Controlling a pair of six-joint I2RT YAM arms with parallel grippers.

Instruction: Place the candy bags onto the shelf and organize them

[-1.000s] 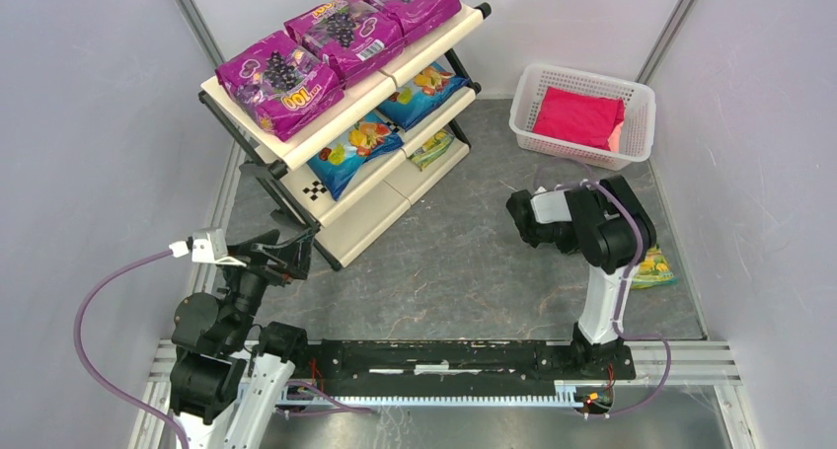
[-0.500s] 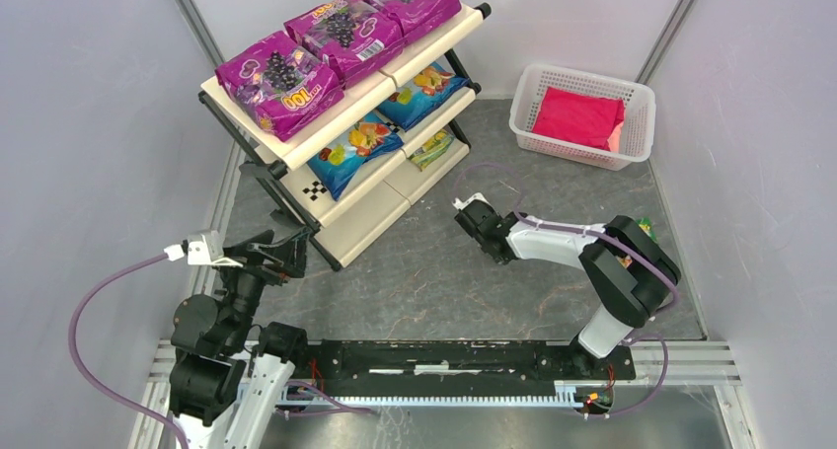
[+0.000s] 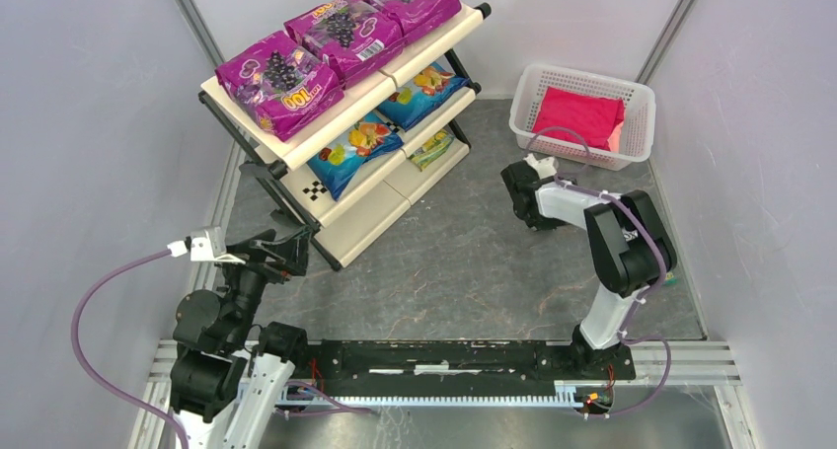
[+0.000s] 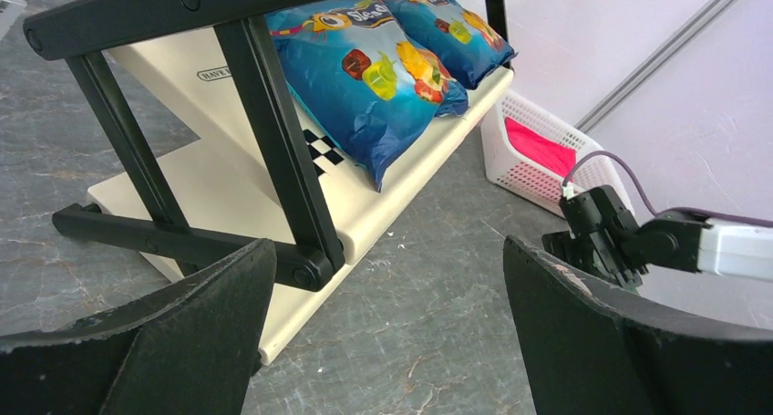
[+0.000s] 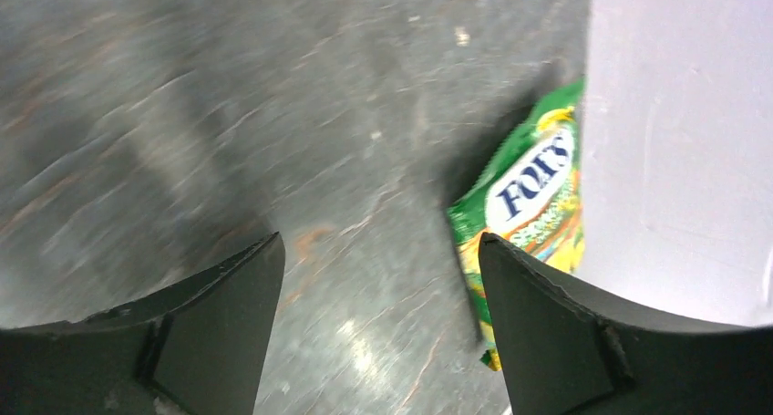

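Going after the loose green bag now, by the look of it: down on the floor, right up against the wall. Got the right gripper spread wide, holding nothing. Same for the left gripper, gaping and empty beside the shelf. Better to drop one finger on the floor side, pinch the free edge, drag clear of the wall before lifting. Then low on the shelf beside the other green bag.

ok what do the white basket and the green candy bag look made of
Basket: likely moulded white plastic, matte, walls pierced by a regular grid of holes. Green bag: probably thin printed plastic film, creased and slightly shiny, though blur leaves the finish uncertain.
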